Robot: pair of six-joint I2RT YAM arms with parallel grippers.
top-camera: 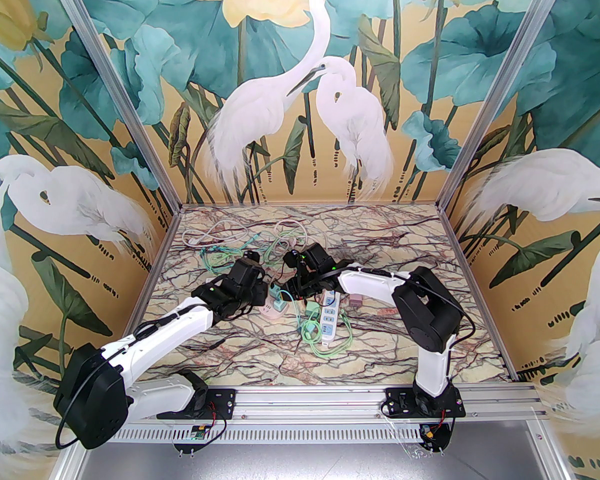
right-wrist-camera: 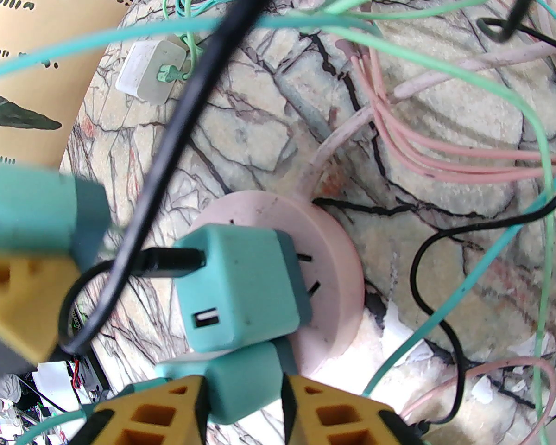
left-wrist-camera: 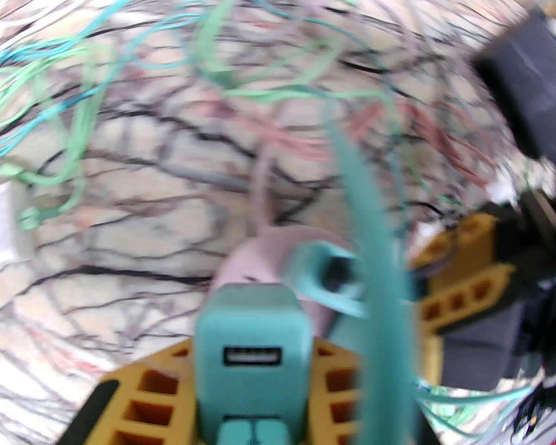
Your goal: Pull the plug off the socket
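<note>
- Both arms met mid-tabletop (top-camera: pixel 405 248), with the left arm (top-camera: pixel 180 323) and right arm (top-camera: pixel 375 280) basically nose to nose over the round pink socket (top-camera: pixel 269 313).
- The left jaws were clamped tight on the first teal plug (left-wrist-camera: pixel 252 336). Its USB port faced the wrist camera and the yellow fingers (left-wrist-camera: pixel 153 401) pressed in from both sides.
- From the right wrist view, that plug (right-wrist-camera: pixel 37 206) sat off to the left of the socket (right-wrist-camera: pixel 338 257) with bare marble between them, so it looked clear of the socket.
- The second teal plug (right-wrist-camera: pixel 241 290) sat on the socket's face with a black USB cable (right-wrist-camera: pixel 171 262) stuck into its side.
- The right jaws were closed on the third teal plug (right-wrist-camera: pixel 241 387), with yellow fingers (right-wrist-camera: pixel 343 415) against both of its sides.
- That plug was right at the near edge of the socket and touching it. I honestly couldn't tell whether its pins were seated.
- Clutter-wise, pink cables (right-wrist-camera: pixel 421 146) fanned out behind the socket and green cables (top-camera: pixel 310 333) looped all over.
- A white charger (right-wrist-camera: pixel 150 70) lay well apart toward the wall, and a white power strip (top-camera: pixel 330 318) lay just right of the socket.
- The left wrist view was pretty blurry, so the fine detail there was a wash.
</note>
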